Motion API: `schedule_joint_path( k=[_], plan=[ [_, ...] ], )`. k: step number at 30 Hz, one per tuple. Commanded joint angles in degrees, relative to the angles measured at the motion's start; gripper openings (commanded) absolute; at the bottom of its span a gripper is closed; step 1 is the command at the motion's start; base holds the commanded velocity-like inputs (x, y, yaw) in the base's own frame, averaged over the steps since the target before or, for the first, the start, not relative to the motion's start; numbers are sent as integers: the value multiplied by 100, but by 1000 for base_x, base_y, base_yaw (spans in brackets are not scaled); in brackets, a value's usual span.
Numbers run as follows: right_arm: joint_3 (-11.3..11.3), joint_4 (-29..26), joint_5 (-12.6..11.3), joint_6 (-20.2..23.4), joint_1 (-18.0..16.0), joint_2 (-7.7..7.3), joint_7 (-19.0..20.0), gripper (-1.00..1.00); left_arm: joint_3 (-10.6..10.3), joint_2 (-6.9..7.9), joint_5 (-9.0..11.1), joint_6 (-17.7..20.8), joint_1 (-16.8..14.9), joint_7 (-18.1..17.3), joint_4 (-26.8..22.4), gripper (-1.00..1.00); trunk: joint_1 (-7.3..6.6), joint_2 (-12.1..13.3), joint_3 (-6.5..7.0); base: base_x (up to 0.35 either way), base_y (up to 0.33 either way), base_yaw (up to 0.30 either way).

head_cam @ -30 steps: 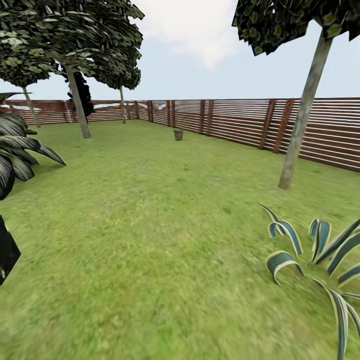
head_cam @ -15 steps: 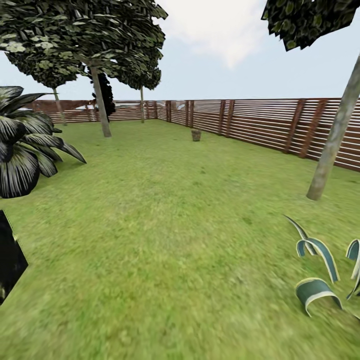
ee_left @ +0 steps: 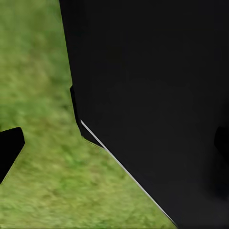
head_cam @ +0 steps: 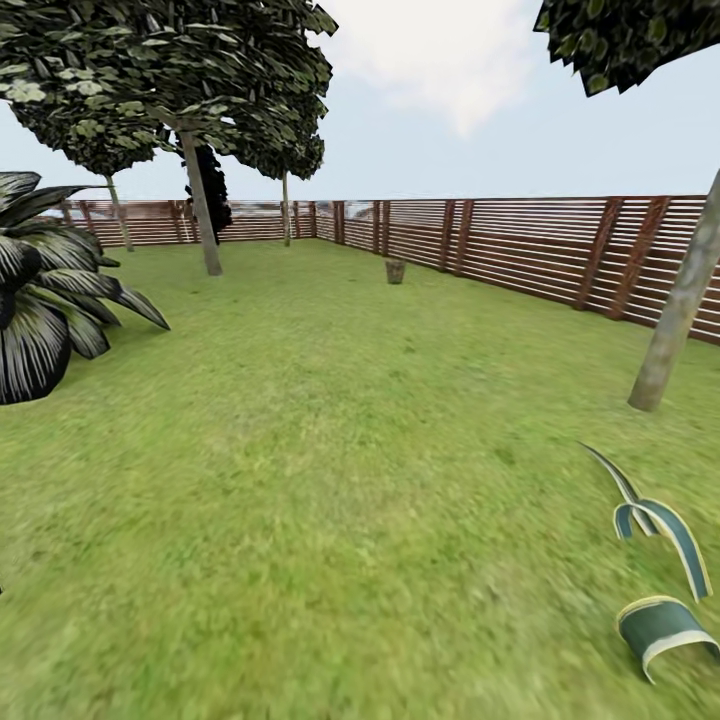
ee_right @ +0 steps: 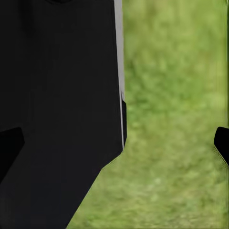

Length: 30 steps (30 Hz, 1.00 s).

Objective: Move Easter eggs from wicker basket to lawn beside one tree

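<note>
1. Mottled green lawn [head_cam: 330, 480] is stretching from the robot out to a brown slat fence [head_cam: 520, 245] that is closing off the garden along the back and the right side.
2. Far off, a small brown wicker basket [head_cam: 395, 271] is sitting upright on the grass just in front of the fence; too small to tell what it is holding, so no eggs can be made out.
3. One pale-trunked tree [head_cam: 682, 300] is leaning up at the right edge, near the fence; another pale trunk [head_cam: 200, 205] is standing at the far left under a broad leafy crown, with a dark columnar tree [head_cam: 212, 190] just behind it.
4. A dark spiky plant [head_cam: 45, 300] is crowding the left edge; striped curling leaves [head_cam: 655, 560] are poking in at the lower right.
5. Left fingertip [ee_left: 8, 148] is showing as a black tip over grass beside a large black robot body [ee_left: 157, 95]; cannot tell whether released or clenched.
6. Right fingertips [ee_right: 222, 143] are sitting at opposite edges of the wrist view, spread apart, only the black robot body and grass between them.
</note>
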Motion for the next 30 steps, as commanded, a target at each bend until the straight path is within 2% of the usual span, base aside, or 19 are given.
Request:
schedule_joint_path(
  k=[1,25,30],
  plan=[
    [6,10,-41,-36,-2,2,0,100,2,0,-34,-2,4,-13,-13,100,4,-2,-3,338,0,0],
    [6,13,-41,-29,-2,4,26,100,2,1,-29,-2,4,-14,-14,100,4,-2,-3,339,0,-2],
    [6,13,-41,-29,-2,20,36,100,2,2,-29,-2,4,-15,-15,100,4,-2,-3,338,0,-210]
  ],
)
